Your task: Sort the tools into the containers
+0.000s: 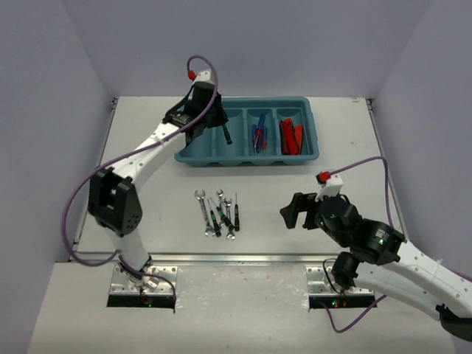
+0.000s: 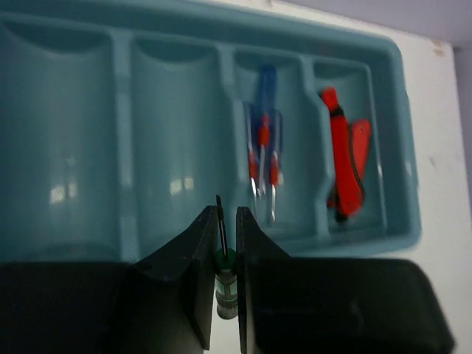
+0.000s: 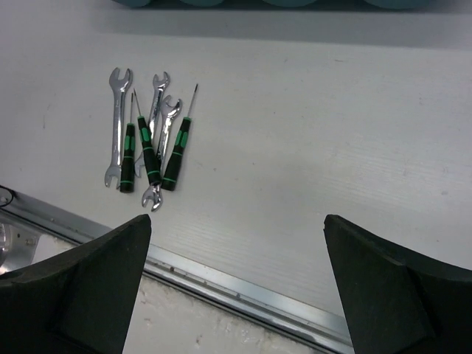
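My left gripper (image 2: 226, 214) is pinching one slim green-black driver (image 2: 225, 284), its thin steel shaft pointing ahead over the middle of the glossy teal plastic tray (image 2: 402, 133) with four smooth, rounded troughs. Ahead and right, three blue-handled screwdrivers (image 2: 264, 125) and two red knives (image 2: 343, 162) are lying inside. My right gripper (image 3: 236, 221) is gaping wide; ahead-left, three shiny wrenches (image 3: 118, 125) and three drivers (image 3: 177, 151) are lying heaped on the matte table (image 3: 332, 110).
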Available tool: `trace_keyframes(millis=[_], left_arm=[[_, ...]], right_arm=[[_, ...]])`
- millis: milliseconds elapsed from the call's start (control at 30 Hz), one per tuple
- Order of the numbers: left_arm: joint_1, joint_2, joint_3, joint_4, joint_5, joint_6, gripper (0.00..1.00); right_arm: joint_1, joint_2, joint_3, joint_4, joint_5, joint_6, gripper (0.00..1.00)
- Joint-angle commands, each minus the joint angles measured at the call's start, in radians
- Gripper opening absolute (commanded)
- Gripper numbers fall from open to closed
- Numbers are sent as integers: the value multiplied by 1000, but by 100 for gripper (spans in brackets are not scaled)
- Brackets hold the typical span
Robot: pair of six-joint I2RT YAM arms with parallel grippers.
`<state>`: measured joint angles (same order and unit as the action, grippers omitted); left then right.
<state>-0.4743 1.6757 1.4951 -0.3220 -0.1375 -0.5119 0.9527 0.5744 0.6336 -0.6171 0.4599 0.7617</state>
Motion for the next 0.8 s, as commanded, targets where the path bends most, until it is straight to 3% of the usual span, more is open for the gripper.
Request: trace_keyframes(millis=[0,100,233,267,367,467,533,633,700,767], left_arm=[[32,316,361,-196,-167,167,0],[33,524,587,-285,-182,217,3],[33,703,779,-353,-140,244,20],[33,728,810,-370,-132,241,26],[33,709,817,-385,-92,216,58],[25,574,740,-351,-65,194,73],[4,444,678,-345,-75,177,100],[-53,198,489,-310,-116,122,100],[-119,-78,195,-186,-177,92,100],[-182,-241,24,-139,-220,74,100]], right_arm=[[-2,-59,-49,-44,31,19,99],[-2,-61,-73,-42,-10,18,99],[-1,-18,-93,-12,-63,4,99],[-1,-4,-103,11,-81,-2,99],[-1,38,-131,93,-197,-31,99],[-1,133,-140,177,-263,-38,99],[0,235,-118,222,-283,-33,99],[0,407,-59,267,-293,11,99],[2,540,10,307,-271,47,99],[3,659,62,329,-254,72,99]])
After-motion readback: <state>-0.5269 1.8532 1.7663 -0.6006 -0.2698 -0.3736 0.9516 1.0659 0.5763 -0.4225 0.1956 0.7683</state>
